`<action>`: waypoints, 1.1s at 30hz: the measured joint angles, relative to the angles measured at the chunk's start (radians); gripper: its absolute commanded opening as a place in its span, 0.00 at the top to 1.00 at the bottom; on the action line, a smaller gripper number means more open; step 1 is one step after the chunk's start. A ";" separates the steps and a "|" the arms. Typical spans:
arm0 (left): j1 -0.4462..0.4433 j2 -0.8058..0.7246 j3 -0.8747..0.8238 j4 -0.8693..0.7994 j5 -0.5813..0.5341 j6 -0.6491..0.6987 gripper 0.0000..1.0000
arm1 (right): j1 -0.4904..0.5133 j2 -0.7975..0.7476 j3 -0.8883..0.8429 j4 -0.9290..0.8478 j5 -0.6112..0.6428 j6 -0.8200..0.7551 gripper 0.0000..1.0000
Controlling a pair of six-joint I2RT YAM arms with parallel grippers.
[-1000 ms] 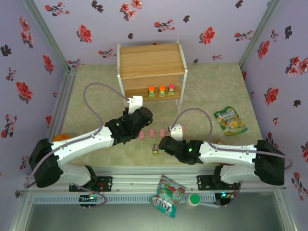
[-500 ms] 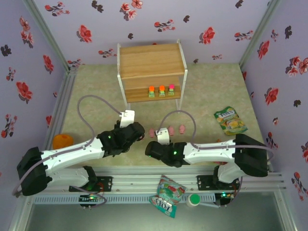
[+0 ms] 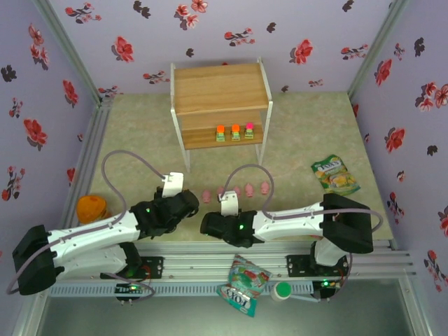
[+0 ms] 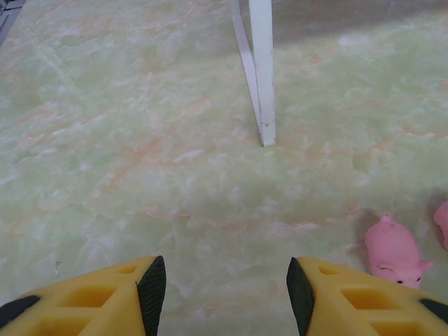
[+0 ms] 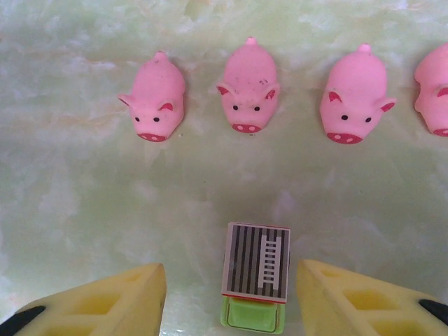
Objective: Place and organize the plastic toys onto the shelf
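Note:
The shelf (image 3: pixel 220 94) stands at the back, with three blocky toys (image 3: pixel 235 131) on its lower board. Several pink pigs (image 3: pixel 238 190) lie in a row on the mat in front of it. In the right wrist view the pigs (image 5: pixel 248 86) face me, and a grey-striped blocky toy on a green base (image 5: pixel 256 262) sits on the mat between the fingers of my open right gripper (image 5: pixel 231 297), untouched. My left gripper (image 4: pixel 225 294) is open over bare mat, a white shelf leg (image 4: pixel 262 77) ahead and one pig (image 4: pixel 392 248) to its right.
A green snack bag (image 3: pixel 334 175) lies at the right. An orange round object (image 3: pixel 91 207) sits at the left edge. Another snack bag (image 3: pixel 241 280) and a green-capped item (image 3: pixel 282 290) lie on the rail below the table edge. Floral walls close in three sides.
Both arms drew back toward the near edge and shifted left. The right gripper now covers the grey blocky toy in the top view. The orange round object has come into the open.

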 measured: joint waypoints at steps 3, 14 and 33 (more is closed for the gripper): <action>0.000 0.002 0.000 0.000 -0.001 0.000 0.46 | 0.014 0.033 0.025 -0.041 0.023 0.052 0.47; -0.002 0.005 0.000 0.001 -0.005 0.000 0.46 | 0.022 0.068 0.044 -0.122 0.059 0.149 0.46; -0.002 0.014 -0.002 0.000 -0.006 -0.030 0.46 | 0.022 0.137 0.054 -0.114 0.035 0.160 0.54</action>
